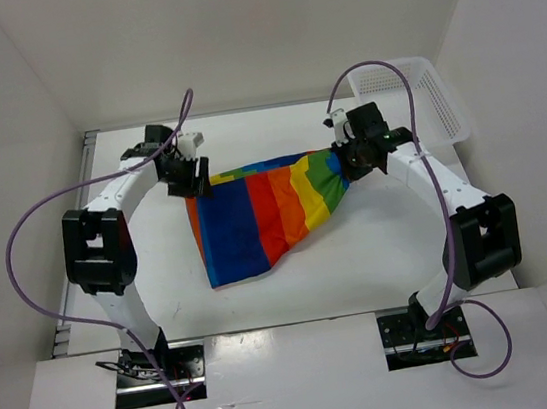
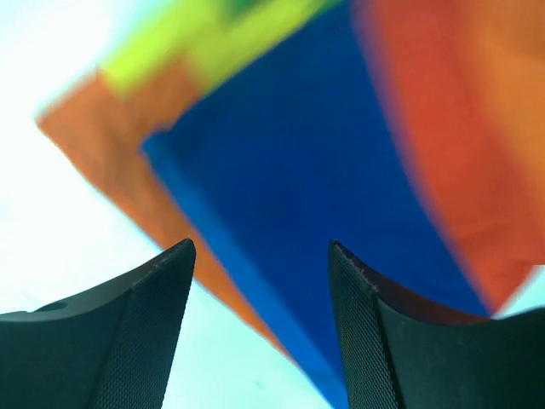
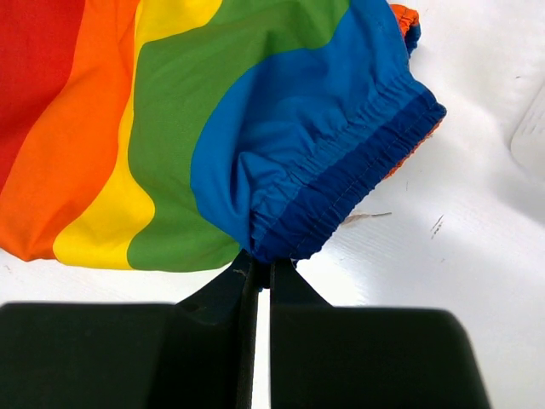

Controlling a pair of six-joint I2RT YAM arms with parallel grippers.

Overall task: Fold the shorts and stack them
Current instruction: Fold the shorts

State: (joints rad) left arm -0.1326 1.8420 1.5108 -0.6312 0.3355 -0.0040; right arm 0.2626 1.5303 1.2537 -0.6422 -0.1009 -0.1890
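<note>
Here, the shorts lie across the table, left of the basket and nearer the arm bases than it. The end toward the basket is bunched narrow; the end away from it fans out wide.

The right gripper, at the basket-side end, is clamped on the gathered blue waistband. The cloth there rides well above the table.

The left gripper, at the end farthest from the basket, has its jaws standing apart. Blurred blue and orange cloth shows beyond them, and no fabric appears pinched.

The garment reads as thin, light and limp. It probably sags wherever it is unsupported, slides easily over itself and holds no crease unaided. The elastic waistband is the thickest, least slippery part and likely the surest hold. A matching pinch at the free corner, through both layers, would keep the edge straight for folding; a one-layer pinch risks the layers shearing apart.
</note>
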